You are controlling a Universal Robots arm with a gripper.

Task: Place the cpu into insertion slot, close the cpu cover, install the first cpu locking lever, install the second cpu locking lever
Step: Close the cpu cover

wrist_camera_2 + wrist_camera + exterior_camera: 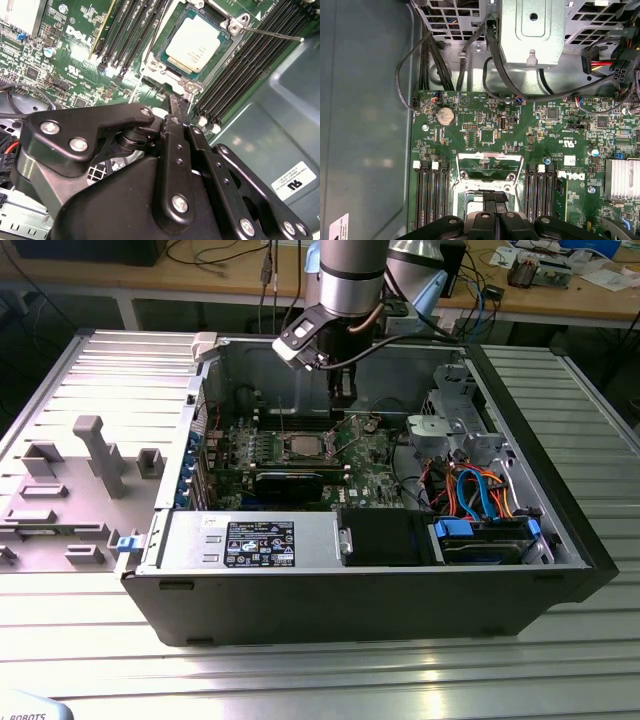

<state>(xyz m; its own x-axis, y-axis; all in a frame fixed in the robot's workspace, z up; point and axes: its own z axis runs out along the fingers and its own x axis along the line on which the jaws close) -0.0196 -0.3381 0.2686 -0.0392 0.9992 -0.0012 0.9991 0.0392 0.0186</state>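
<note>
Fingers [170, 130] of my gripper [179, 102] are pressed together with nothing between them, their tips just beside the rim of the insertion slot [151, 64]. The cpu [195, 44] lies flat in this slot, its silver top bare. The cpu cover [487, 155] is near my tips in the first wrist view, and one thin locking lever [272, 34] sticks out over the memory slots [240, 75].

Ribbed metal table [300, 680], wooden workbench [560, 302] behind
</note>
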